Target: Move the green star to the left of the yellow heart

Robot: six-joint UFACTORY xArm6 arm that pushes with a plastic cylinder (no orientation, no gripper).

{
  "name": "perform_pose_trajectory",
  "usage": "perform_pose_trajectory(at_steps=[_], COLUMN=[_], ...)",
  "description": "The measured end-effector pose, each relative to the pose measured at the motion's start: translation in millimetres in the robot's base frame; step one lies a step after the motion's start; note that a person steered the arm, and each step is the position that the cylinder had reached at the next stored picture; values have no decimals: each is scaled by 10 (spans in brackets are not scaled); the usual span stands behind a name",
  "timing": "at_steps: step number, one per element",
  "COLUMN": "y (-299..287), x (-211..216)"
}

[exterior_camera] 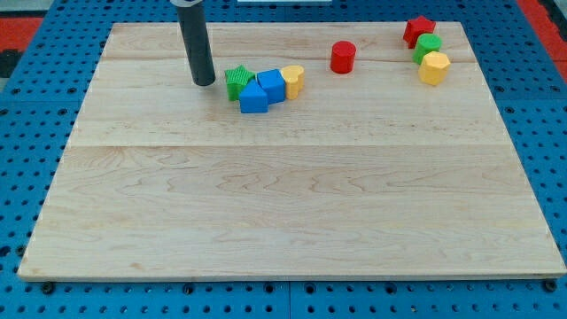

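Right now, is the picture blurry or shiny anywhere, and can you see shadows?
In the camera view, everything looks sharp; my tip left of the green star casts only a faint shadow, the wooden board shows soft, even light with no strong glare, and the rod's top is cut off.

- The green star (236,81) lies flat near the view's top, touching a blue block on its right.
- The yellow heart (294,81) lies at that same cluster's right end, against another blue block.

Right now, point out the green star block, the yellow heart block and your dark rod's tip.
green star (236,81): camera view, middle of its top face.
yellow heart (294,80): camera view, its visible top face.
my tip (205,82): camera view, rod's very end.
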State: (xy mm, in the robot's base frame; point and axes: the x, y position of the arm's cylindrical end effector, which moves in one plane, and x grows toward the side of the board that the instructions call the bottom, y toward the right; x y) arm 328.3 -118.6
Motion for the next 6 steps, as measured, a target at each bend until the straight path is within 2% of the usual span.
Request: perform_pose_trajectory(at_steps=[4,5,6], y=[1000,1044,836], x=[38,37,-52])
